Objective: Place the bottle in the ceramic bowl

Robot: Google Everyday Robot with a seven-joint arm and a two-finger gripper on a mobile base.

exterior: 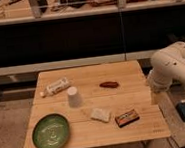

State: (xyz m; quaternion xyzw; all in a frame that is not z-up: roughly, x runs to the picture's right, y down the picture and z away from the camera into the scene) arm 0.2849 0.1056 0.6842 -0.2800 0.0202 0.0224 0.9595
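- Six things sit on the wooden table (pixel 142 128); take the upturned white cup (pixel 74 96) near its middle as your landmark.
- The bottle (pixel 57 86) lies on its side just behind and left of the cup, close to it but apart, toward the table's far left corner.
- The green ceramic bowl (pixel 51 132) is in front of the cup and to its left, at the near left corner, with nothing in it.
- A small reddish-brown item (pixel 109 84) lies to the right of the cup, slightly behind it.
- A pale packet (pixel 100 115) lies in front and right of the cup; a dark packet (pixel 127 117) lies just beyond it, further right.
- The gripper (pixel 154 85) is at the low end of the white arm (pixel 173 67), far right of the cup by the table's right edge. You cannot tell whether it is spread or pressed together.
- The bottle is well apart from the gripper, with the cup between them.
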